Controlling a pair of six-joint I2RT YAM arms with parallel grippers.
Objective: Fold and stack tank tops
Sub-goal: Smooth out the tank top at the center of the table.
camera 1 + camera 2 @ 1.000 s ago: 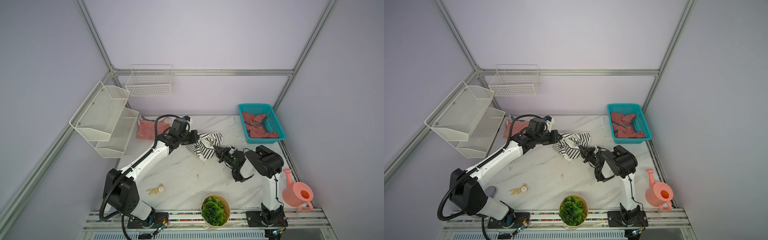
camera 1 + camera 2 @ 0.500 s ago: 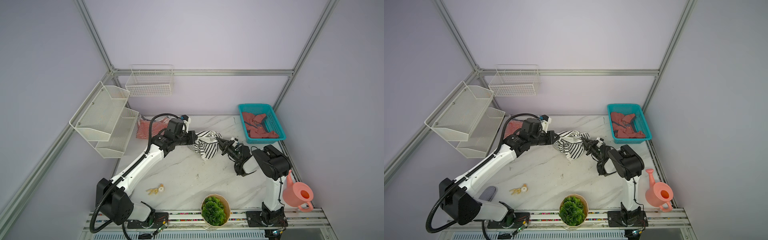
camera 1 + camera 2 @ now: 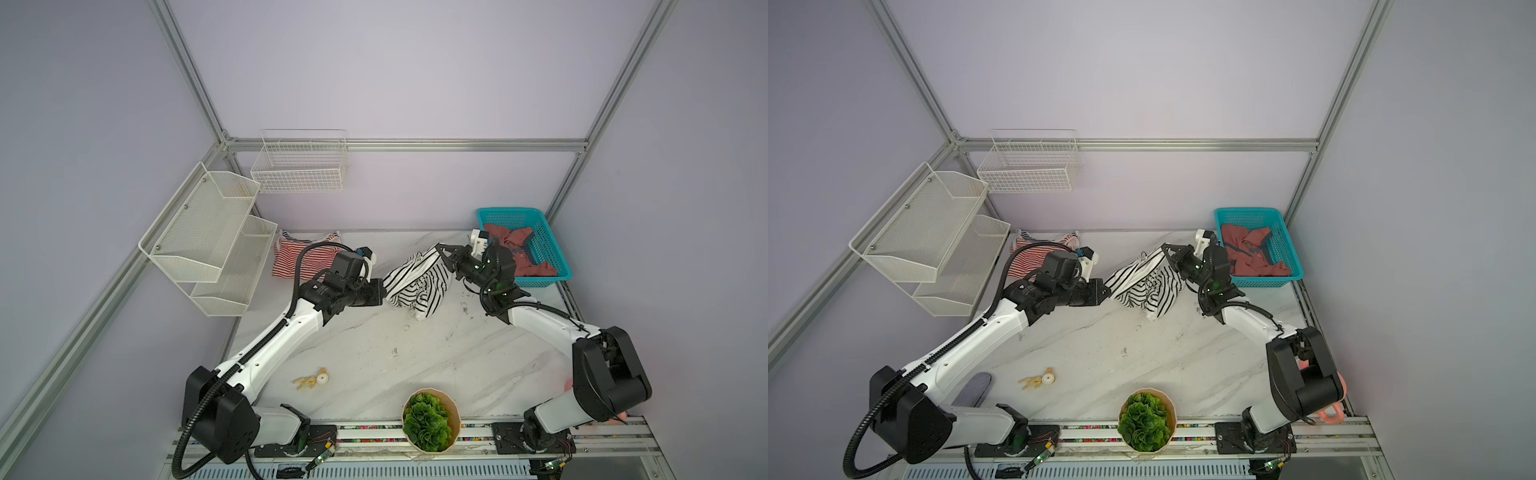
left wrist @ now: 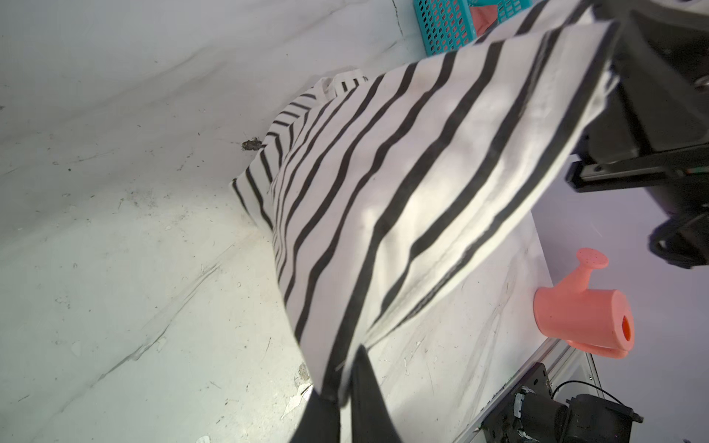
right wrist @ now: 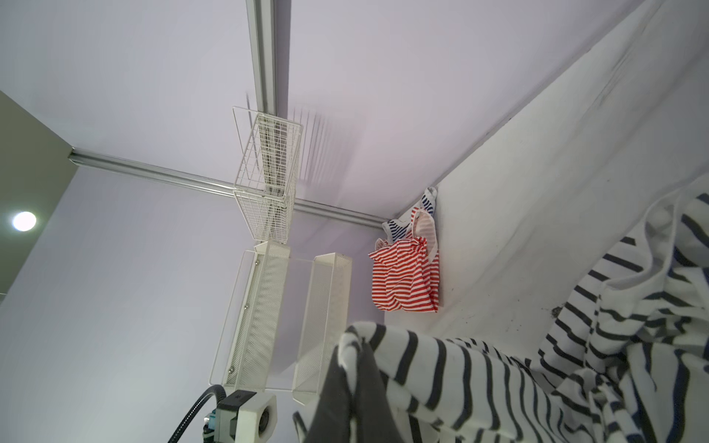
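The black-and-white striped tank top [image 3: 419, 282] [image 3: 1144, 286] hangs stretched between both grippers above the table's back middle, its lower folds resting on the marble. My left gripper [image 3: 384, 286] [image 4: 345, 379] is shut on one edge of that tank top [image 4: 403, 191]. My right gripper [image 3: 440, 249] [image 5: 355, 349] is shut on the opposite edge of the same top [image 5: 498, 383], close to the teal basket. The red-and-white striped tank top [image 3: 307, 262] [image 5: 404, 280] lies at the back left. The dusty-red tank top [image 3: 519, 249] [image 3: 1250, 251] sits crumpled in the basket.
The teal basket [image 3: 544, 239] stands at the back right. White mesh shelves [image 3: 208, 232] and a wire basket [image 3: 299, 166] hang on the walls at the left. A potted plant [image 3: 430, 419], a small yellow toy [image 3: 311, 379] and a pink watering can [image 4: 583, 310] sit near the front.
My right gripper has risen and moved back toward the basket with the striped top's edge, pulling the cloth taut. The right elbow has swung out to the right. My left gripper has barely moved.
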